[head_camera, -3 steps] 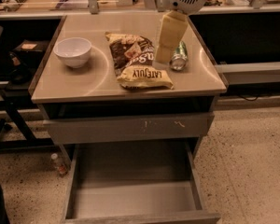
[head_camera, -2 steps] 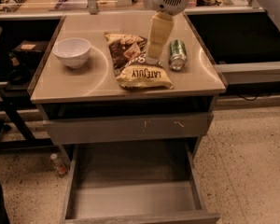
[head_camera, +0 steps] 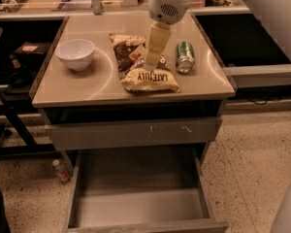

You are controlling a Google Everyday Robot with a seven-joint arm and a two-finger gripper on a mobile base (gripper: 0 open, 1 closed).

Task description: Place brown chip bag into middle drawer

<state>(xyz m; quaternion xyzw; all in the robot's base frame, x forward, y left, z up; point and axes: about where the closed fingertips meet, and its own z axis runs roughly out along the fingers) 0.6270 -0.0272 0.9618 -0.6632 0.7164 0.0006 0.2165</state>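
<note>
The brown chip bag (head_camera: 148,78), dark brown and pale yellow with "LATE JULY" printed on it, lies flat on the tan cabinet top (head_camera: 87,87), right of centre. My gripper (head_camera: 151,63) hangs from the pale arm directly over the middle of the bag, its tip well above the bag's surface and covering part of it. The middle drawer (head_camera: 140,207) is pulled out wide below the front of the cabinet. Its flat grey floor is bare.
A white bowl (head_camera: 75,54) stands on the left of the top. A green can (head_camera: 185,56) lies on its side just right of the bag. The drawer front (head_camera: 136,133) with pale scratch marks is shut above the open drawer. A small bottle (head_camera: 59,171) stands on the floor at the left.
My gripper has moved left, from above the bag's right edge near the green can to over the bag's middle. The bag, can, bowl and drawer have not moved.
</note>
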